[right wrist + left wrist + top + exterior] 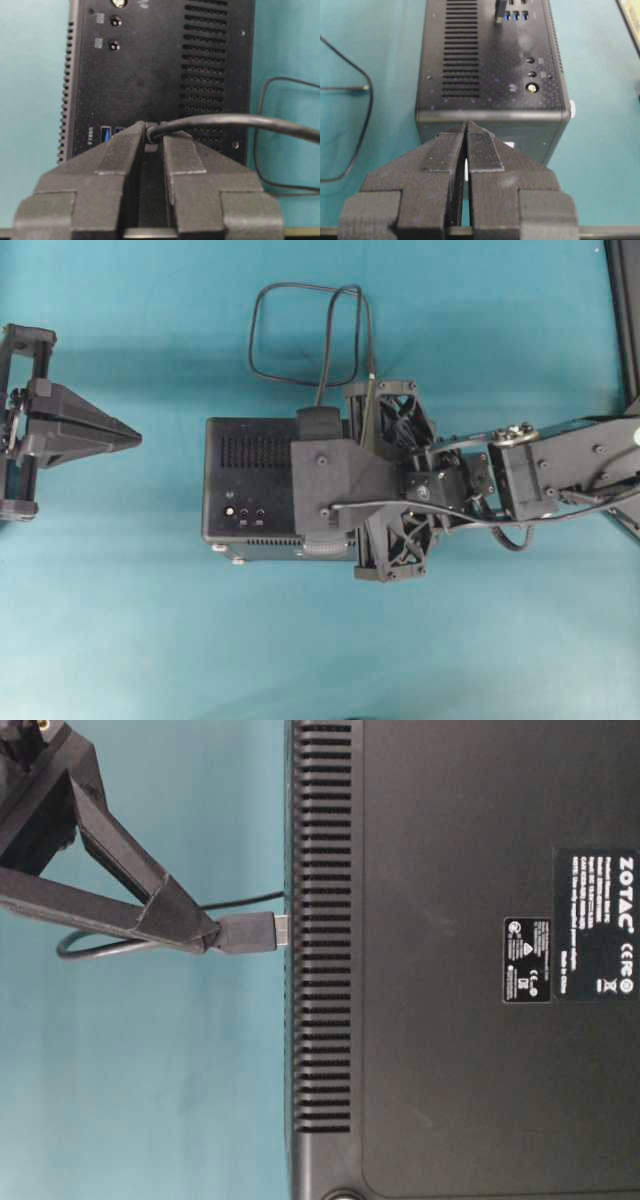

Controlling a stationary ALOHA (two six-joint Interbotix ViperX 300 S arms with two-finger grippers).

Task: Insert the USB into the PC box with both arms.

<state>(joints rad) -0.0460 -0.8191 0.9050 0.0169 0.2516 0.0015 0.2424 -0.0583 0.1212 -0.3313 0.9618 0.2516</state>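
Observation:
The PC box (250, 455) stands on its side in the middle, port face up. My right gripper (315, 485) reaches over it from the right and is shut on the USB plug (245, 933). The plug's metal tip meets the port face (300, 930), beside the blue sockets (106, 134); how deep it sits I cannot tell. In the right wrist view the cable (225, 120) leaves the jaws to the right. Its loop (251, 340) lies behind the box. My left gripper (135, 436) is shut and empty, left of the box and apart from it. The left wrist view shows it (466, 125) facing the box's near end (490, 75).
A black frame rail (625, 300) runs along the far right edge. Bare teal tabletop (300, 640) surrounds the box in front and at the left. The right arm's links and a loose wire (520, 540) stretch across the right side.

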